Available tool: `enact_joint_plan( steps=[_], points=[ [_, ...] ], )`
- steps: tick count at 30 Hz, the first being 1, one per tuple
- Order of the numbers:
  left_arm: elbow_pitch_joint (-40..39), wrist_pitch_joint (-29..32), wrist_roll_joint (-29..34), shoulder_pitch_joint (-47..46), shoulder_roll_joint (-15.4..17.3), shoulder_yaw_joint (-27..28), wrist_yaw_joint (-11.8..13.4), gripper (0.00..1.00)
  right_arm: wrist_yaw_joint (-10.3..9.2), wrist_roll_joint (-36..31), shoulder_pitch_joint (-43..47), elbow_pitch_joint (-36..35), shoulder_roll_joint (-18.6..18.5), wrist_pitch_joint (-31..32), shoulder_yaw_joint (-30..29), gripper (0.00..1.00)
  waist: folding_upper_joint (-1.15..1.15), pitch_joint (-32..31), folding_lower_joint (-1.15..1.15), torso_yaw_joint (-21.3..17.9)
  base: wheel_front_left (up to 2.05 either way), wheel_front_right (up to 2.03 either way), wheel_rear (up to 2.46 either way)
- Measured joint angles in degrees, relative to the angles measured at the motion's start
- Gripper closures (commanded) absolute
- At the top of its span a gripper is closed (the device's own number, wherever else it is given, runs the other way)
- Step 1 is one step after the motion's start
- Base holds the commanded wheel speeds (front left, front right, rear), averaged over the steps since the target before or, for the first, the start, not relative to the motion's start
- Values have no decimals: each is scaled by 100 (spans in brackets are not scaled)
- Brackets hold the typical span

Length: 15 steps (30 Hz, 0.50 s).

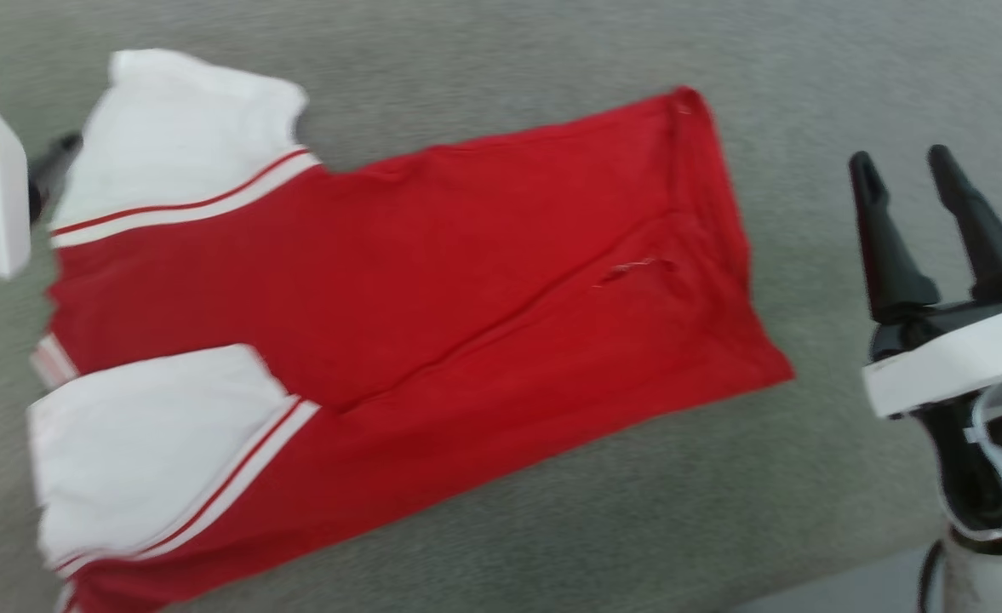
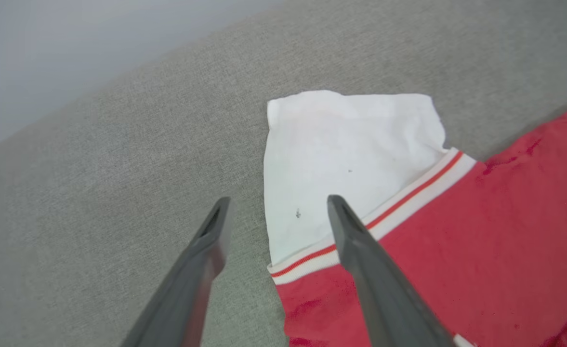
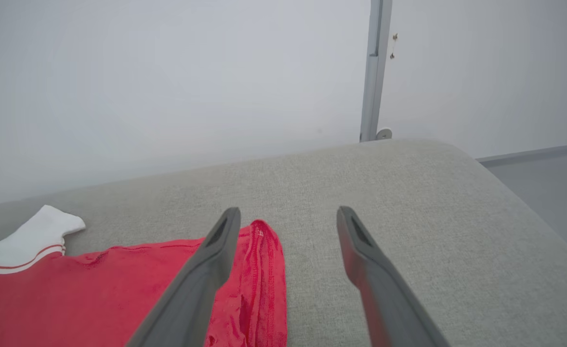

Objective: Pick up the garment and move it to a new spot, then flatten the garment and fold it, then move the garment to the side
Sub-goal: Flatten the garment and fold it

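Garment on the grey cushion, plain red side up, apparently folded once along its length, with one white sleeve and the second sleeve at one end and the hem at the other. Left gripper, fingers spread and holding nothing, hung low over the sleeve end. The first sleeve lay just ahead of its tips, one finger crossed above the striped trim, and the other finger stood over bare cushion. Right gripper, likewise spread and empty, stood beside the hem end and clear of the cloth. Seen from its wrist, the hem corner lay just beside the finger at that view's left, with bare cushion between the tips. A long crease ran down the body toward the hem. The left fingers did not touch the cloth, though the head view was blurred.

Judged step: squaring this fold before making the next. To do it well, each gripper should close on both layers at once, near a corner rather than mid-edge, the left taking the trim and not the loose sleeve alone. The ends should then be drawn apart just enough to remove the crease, kept low, and brought together with edges matched. An uneven pull would likely skew the upper layer.
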Motion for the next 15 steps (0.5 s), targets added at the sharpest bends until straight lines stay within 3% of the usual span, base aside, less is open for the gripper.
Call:
enact_joint_plan(
  steps=[2,7,12,15],
  points=[
    [423,-24,67,-253,-143,-63,-272,0,0,30,1,160,32,-319,107,0,0,36,0,-182,0,0,0],
    [1481,-120,236,-758,-445,-130,-678,0,0,201,-9,510,58,-675,506,0,0,160,0,-571,0,0,0],
    [2201,-52,294,-995,-661,-213,-795,0,0,270,-58,699,62,-717,749,0,0,312,0,-776,0,0,0],
    [2715,205,312,-1117,-772,-294,-735,0,1,261,-198,766,70,-697,882,0,0,437,0,-870,0,0,0]
  ],
)
